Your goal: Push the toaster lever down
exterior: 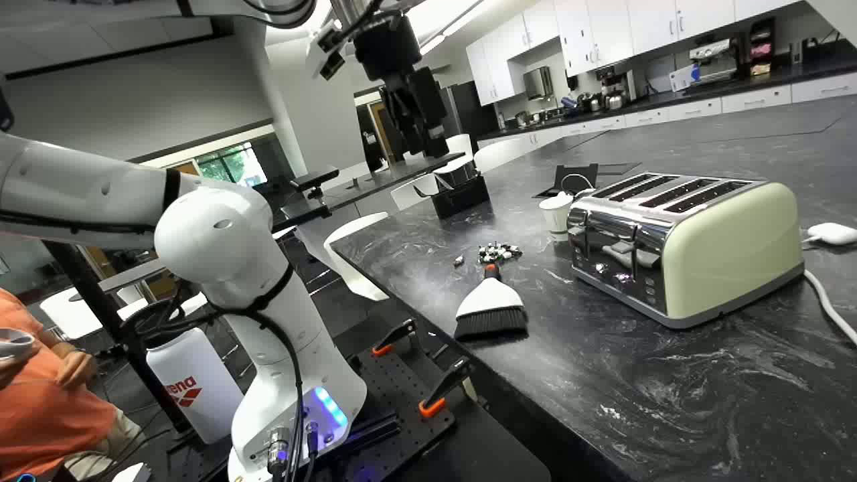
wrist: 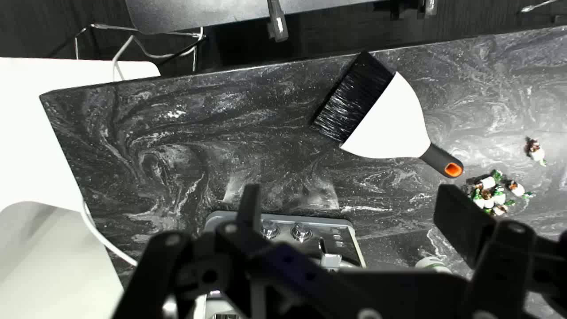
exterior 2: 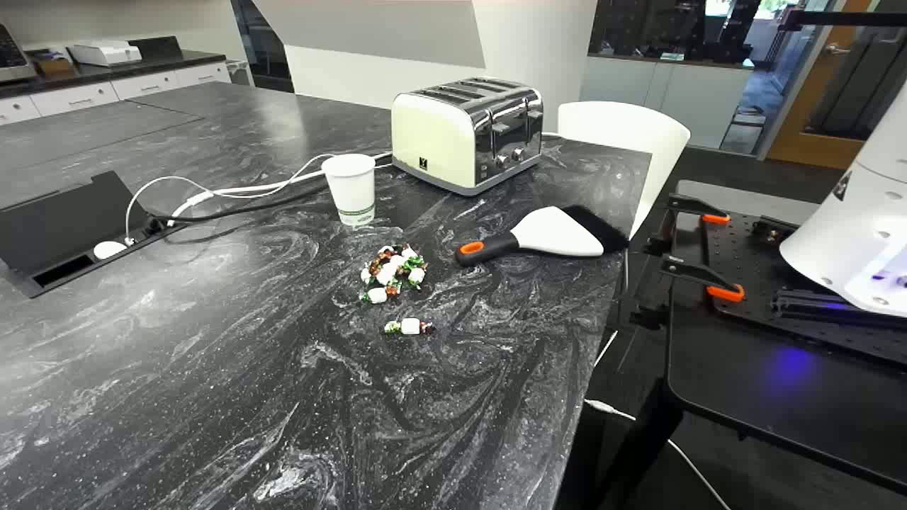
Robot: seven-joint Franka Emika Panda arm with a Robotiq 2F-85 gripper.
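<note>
The cream-green toaster (exterior: 736, 258) stands upright on the dark table, and it also shows in an exterior view (exterior 2: 432, 142). Its chrome front has two levers, a near lever (exterior: 622, 246) and one beside it (exterior: 577, 231). Both sit high on the front, above the knobs. In the wrist view the toaster front (wrist: 285, 235) is partly hidden behind the gripper; one lever (wrist: 331, 260) shows with its dark slot running toward the table. My gripper (exterior: 426, 144) hangs in the air, apart from the toaster. In the wrist view the gripper (wrist: 350, 190) has its fingers wide apart with nothing between them.
A white brush (exterior 2: 560, 230) lies in front of the toaster near the table edge. Several wrapped candies (exterior 2: 393, 269) lie by its handle. A paper cup (exterior 2: 352, 188) stands beside the toaster. A black wedge-shaped object (exterior: 462, 194), a white cable (exterior: 830, 304) and a chair (exterior 2: 623, 134) are nearby.
</note>
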